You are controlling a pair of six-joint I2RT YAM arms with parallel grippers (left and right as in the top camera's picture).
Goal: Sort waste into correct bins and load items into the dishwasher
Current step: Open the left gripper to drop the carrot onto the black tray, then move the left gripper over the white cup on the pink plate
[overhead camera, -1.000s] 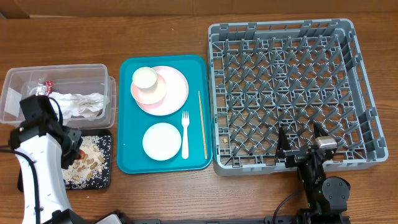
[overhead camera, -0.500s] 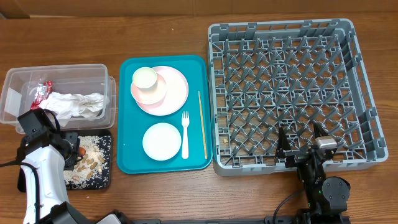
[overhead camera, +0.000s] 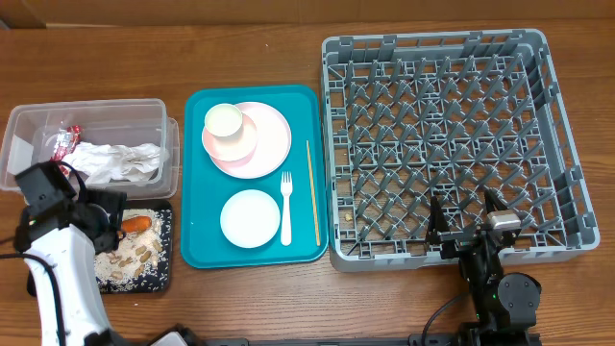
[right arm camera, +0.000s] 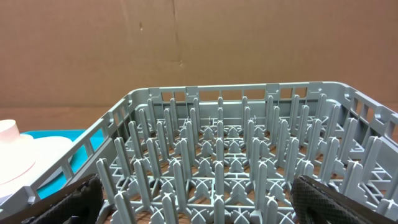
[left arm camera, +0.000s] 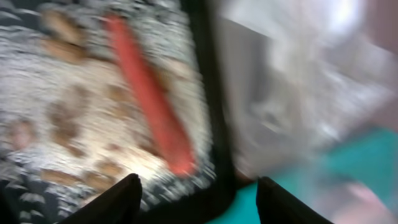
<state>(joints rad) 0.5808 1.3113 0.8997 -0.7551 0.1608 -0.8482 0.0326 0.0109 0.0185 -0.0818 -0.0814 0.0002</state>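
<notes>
The left hand (left arm camera: pixel 199 200) hangs over the flat black tray (left arm camera: pixel 209 93) with its fingers (left arm camera: pixel 118 199) apart and nothing between them. Just beyond the fingertips the small orange carrot (left arm camera: pixel 149 99) lies loose on the tray, on a bed of white rice-like bits (left arm camera: pixel 81 109) with some brownish scraps among them. The left wrist view is badly blurred, so finer detail of the food cannot be told. From overhead, the carrot sits near the tray's back edge, just beside the hand.

Behind the black tray, touching or nearly touching it, stands the clear plastic tub (overhead camera: pixel 19 144). Inside it lie the crumpled white napkins (overhead camera: pixel 120 159) and, at their left, the red shiny wrapper (overhead camera: pixel 65 139).

To the right of both bins is the teal serving tray (overhead camera: pixel 197 192). It carries the pale pink plate (overhead camera: pixel 274 139) at the back, with a pale bowl (overhead camera: pixel 238 149) and the small white cup (overhead camera: pixel 224 120) stacked on its left part. A second whitish bowl (overhead camera: pixel 250 218) sits at the front, the white fork (overhead camera: pixel 285 207) just beside it, and the thin chopstick (overhead camera: pixel 312 192) lies along the tray's right side.

The grey dish rack (overhead camera: pixel 442 46) stands right of the teal tray on the wooden worktop (overhead camera: pixel 288 303), with no dishes seen among its pegs.

The right hand (right arm camera: pixel 199 202) rests at the rack's near edge, facing across the pegs, its fingers spread wide and holding nothing.
</notes>
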